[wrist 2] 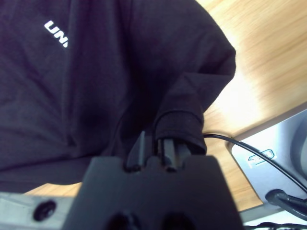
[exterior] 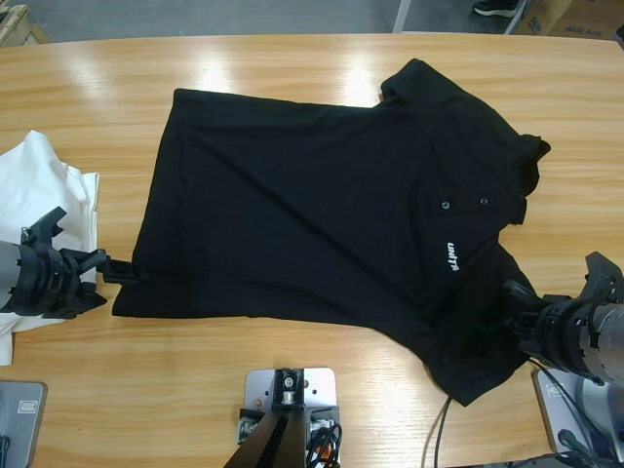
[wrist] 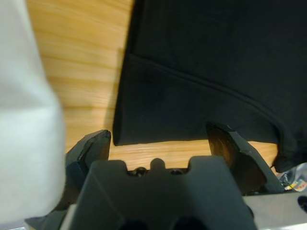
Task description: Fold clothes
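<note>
- We record the right end effector (wrist 2: 160,143) at the lower middle of the view, its black body filling the bottom edge.
- We find its two jaws closed together on a bunched fold of the black polo (wrist 2: 96,81); the fabric wraps over and around the jaw tips.
- We note white logo lettering (wrist 2: 56,32) on the polo at upper left, cut off by a fold of the fabric.
- We see the polo covering most of the view, with creases running toward the pinched fold.
- We observe the wooden table (wrist 2: 268,57) bare at the right.
- We log a thin black cable (wrist 2: 249,151) crossing a grey plate (wrist 2: 283,143) at lower right.
</note>
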You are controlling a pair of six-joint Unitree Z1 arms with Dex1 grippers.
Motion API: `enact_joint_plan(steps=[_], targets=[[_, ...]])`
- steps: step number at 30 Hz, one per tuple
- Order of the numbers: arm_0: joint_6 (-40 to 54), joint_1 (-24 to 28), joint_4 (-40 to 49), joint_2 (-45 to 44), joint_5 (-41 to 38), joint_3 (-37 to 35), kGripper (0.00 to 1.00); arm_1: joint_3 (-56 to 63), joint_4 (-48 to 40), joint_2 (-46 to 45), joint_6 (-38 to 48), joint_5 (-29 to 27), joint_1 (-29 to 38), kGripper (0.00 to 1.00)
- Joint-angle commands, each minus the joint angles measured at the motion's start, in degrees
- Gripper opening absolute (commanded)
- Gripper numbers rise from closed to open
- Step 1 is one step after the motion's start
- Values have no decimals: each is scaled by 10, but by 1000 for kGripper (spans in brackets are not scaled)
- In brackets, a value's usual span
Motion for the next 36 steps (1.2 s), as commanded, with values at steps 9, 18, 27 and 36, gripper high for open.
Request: enact_joint_plan(steps=[9,18,27,36], targets=[[14,-2,-42,42,-7,24,782,22,-10,24,-5,11,-2,0],[58,-2,-28,49,4,22,782,26,-11,22,-4,13,-2,0],[42,-17,-38,80,11,19,784,28,-19,28,-4,14,-2,0],[37,-18,-38,69,8,5,780,30,-23,31,-4,16,-2,0]])
